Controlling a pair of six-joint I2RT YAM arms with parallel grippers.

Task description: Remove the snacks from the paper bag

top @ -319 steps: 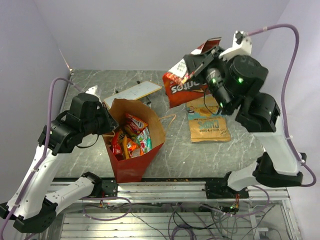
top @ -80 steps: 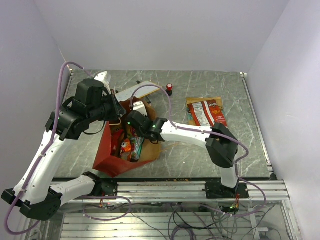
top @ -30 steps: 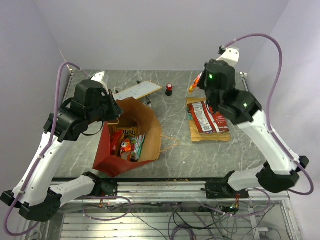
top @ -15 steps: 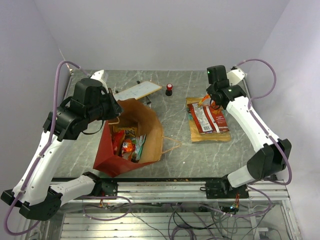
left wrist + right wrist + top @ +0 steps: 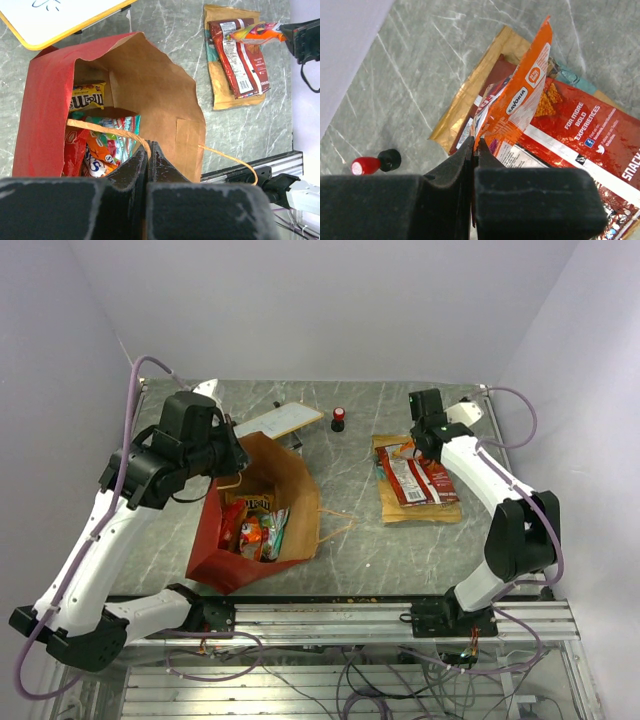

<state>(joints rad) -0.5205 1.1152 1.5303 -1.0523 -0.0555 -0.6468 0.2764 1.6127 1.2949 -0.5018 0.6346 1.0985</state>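
Observation:
The paper bag (image 5: 296, 483) (image 5: 155, 85), red outside and brown inside, stands open at the left of the table. Several snacks (image 5: 254, 530) (image 5: 100, 142) lie in it, among them a yellow packet (image 5: 86, 97). My left gripper (image 5: 232, 473) (image 5: 148, 145) is shut on the bag's tan handle (image 5: 107, 131). My right gripper (image 5: 415, 443) (image 5: 475, 142) is shut on an orange packet (image 5: 522, 102) (image 5: 255, 32). It hangs just over a red chip packet (image 5: 415, 478) (image 5: 585, 125), which lies on a tan packet (image 5: 420, 510) (image 5: 465, 95).
A white board with a yellow edge (image 5: 278, 421) (image 5: 60, 17) lies behind the bag. A small red-and-black cylinder (image 5: 339, 419) (image 5: 372, 162) stands at the back middle. The bag's other handle (image 5: 340, 525) trails on the table. Walls close off the left, back and right.
My right arm has come down from high over the back right, carrying the orange packet low over the pile of packets. The left gripper has kept its hold on the handle.

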